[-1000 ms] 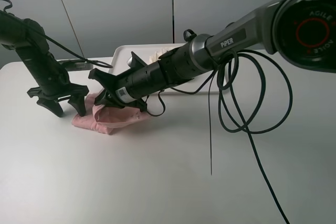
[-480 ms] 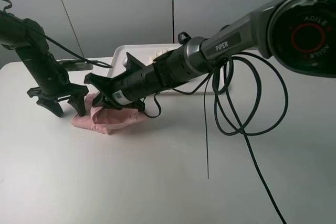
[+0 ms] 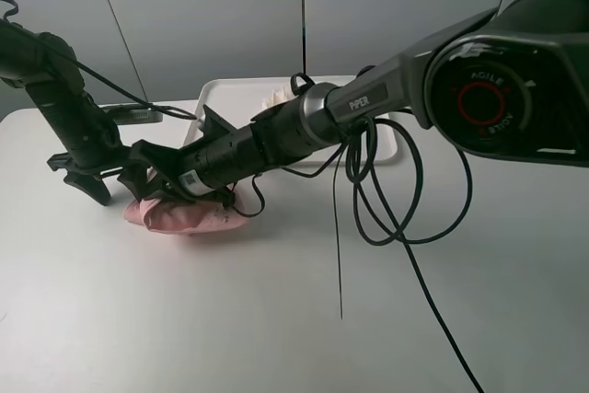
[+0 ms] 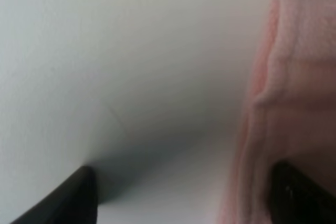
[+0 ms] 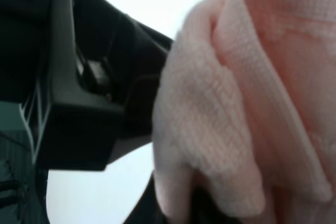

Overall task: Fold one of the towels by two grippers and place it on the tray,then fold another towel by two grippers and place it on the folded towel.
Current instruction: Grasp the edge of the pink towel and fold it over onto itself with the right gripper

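Note:
The pale pink towel (image 3: pixel 189 216) lies bunched on the table at the left. My right gripper (image 3: pixel 155 189) reaches across the middle and is shut on a fold of it. In the right wrist view the pink towel (image 5: pixel 252 77) fills the right part of the frame, gathered over the jaws. My left gripper (image 3: pixel 118 189) stands open at the towel's left edge, one finger (image 4: pixel 299 195) over the pink towel (image 4: pixel 299 77), the other finger (image 4: pixel 76 195) over bare table. The cream-white towel (image 3: pixel 279 96) lies folded on the white tray (image 3: pixel 216 94) at the back.
The right arm's black cable (image 3: pixel 405 200) loops over the table's middle and right. The left arm's black body (image 5: pixel 79 103) shows close beside the towel in the right wrist view. A dark flat piece is part of the left arm.
My right gripper has moved left with the pink towel's fold, drawing it over toward the left gripper. The towel is now more bunched. The left arm has stayed put.

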{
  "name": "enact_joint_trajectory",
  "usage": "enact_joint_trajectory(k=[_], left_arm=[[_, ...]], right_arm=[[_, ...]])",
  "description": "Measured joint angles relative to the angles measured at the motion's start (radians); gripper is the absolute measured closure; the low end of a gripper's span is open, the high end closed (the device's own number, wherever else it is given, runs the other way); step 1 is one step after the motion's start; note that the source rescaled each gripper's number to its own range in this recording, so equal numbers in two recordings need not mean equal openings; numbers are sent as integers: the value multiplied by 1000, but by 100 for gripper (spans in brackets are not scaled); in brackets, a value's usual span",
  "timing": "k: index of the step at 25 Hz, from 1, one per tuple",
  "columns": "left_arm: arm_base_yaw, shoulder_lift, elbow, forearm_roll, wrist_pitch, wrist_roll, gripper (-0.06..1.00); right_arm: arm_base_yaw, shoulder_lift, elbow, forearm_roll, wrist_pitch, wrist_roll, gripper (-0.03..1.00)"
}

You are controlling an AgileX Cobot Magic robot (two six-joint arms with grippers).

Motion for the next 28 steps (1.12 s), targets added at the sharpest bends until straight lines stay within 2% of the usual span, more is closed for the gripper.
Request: enact_joint_trajectory(k=[12, 23, 25, 28], left_arm=[[6, -2, -19, -26, 19, 62, 7], [64, -54, -271, -53, 179, 77, 7], [64, -54, -296, -53, 200, 77, 7], [64, -54, -328, -53, 217, 81, 7]], right_arm=[[0, 4, 0, 0, -8, 0, 94], [0, 4, 0, 0, -8, 0, 94], [0, 4, 0, 0, -8, 9, 91], [0, 4, -4, 0, 1, 21, 69]])
